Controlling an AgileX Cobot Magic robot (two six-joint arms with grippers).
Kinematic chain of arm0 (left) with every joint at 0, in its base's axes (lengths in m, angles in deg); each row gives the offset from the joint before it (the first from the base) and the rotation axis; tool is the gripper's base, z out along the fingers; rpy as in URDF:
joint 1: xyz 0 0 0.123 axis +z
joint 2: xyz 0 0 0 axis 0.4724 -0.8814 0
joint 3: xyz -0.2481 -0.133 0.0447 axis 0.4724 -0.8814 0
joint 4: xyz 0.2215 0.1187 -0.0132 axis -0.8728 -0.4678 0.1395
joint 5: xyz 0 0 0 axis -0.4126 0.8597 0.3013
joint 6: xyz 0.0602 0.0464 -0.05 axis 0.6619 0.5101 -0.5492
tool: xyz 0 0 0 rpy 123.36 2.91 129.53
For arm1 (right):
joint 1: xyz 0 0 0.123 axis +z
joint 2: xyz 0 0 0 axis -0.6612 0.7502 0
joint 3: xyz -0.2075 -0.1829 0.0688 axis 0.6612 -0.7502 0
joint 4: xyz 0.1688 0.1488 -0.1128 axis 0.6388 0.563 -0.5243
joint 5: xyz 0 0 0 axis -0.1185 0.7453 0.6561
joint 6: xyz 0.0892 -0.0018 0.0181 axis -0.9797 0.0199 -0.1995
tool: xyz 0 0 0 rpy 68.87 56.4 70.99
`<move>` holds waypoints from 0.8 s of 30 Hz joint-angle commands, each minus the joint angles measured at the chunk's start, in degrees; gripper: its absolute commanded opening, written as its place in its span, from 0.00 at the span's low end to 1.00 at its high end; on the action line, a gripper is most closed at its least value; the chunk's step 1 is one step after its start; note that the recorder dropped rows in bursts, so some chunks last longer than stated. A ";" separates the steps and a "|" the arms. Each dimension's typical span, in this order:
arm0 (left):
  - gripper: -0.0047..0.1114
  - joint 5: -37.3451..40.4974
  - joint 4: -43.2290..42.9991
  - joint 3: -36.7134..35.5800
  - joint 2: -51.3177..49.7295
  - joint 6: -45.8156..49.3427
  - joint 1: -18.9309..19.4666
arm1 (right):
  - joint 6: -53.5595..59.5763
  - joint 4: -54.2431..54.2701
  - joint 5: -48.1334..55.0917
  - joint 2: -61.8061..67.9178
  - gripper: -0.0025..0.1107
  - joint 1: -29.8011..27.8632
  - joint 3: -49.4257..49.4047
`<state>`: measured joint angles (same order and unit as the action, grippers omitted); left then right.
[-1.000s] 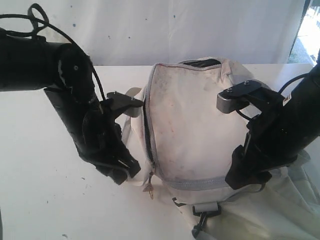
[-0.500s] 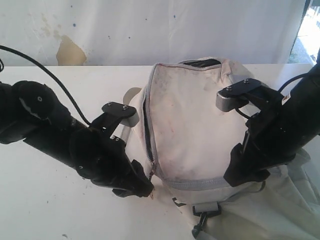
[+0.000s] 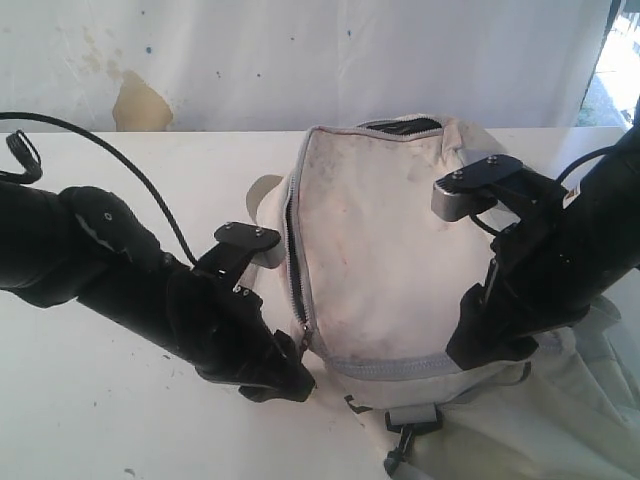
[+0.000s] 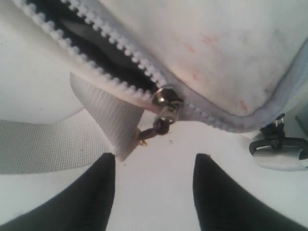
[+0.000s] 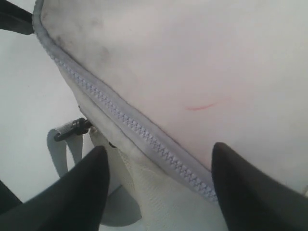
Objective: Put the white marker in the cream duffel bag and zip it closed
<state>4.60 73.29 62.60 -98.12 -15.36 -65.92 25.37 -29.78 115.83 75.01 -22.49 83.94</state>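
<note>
Cream duffel bag [image 3: 380, 250] has left gripper [image 4: 155, 161] low beside it, jaws apart.

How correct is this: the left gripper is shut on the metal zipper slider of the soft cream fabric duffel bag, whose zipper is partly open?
One point is wrong. The left gripper is open, not shut on the metal zipper slider: the left wrist view shows its black fingers apart, with the slider beyond their tips. The rest holds: the zipper of the soft cream fabric duffel bag is partly open.
</note>
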 commanded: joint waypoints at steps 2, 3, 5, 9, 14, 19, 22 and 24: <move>0.46 -2.75 3.53 -0.07 -1.42 2.53 -0.31 | 0.65 -0.09 -0.23 -0.40 0.54 -0.02 -0.32; 0.46 -3.61 4.25 -0.07 -1.94 2.53 -0.31 | 0.65 -0.09 -0.23 -0.40 0.54 -0.02 -0.32; 0.46 -1.61 6.82 -0.07 -3.29 3.23 -0.31 | 0.65 -0.09 -0.23 -0.40 0.54 -0.02 -0.32; 0.46 -2.31 10.68 0.48 -5.22 7.20 -0.20 | 0.65 -0.09 -0.37 -0.40 0.54 -0.02 -0.32; 0.42 -3.35 11.22 3.51 -5.31 7.60 -0.20 | 0.65 -0.09 -0.50 -0.40 0.54 -0.02 -0.32; 0.24 -3.27 10.94 3.51 -5.31 7.74 -0.20 | 0.65 -0.09 -0.50 -0.40 0.54 -0.02 -0.32; 0.16 -3.27 10.56 3.51 -5.31 7.74 -0.20 | 0.65 -0.09 -0.50 -0.40 0.54 -0.02 -0.32; 0.08 -3.27 10.01 3.51 -5.31 7.74 -0.20 | 0.65 -0.09 -0.50 -0.40 0.54 -0.02 -0.32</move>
<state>1.71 83.45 65.80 -103.44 -7.89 -65.92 25.37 -29.78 115.58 75.01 -22.49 83.94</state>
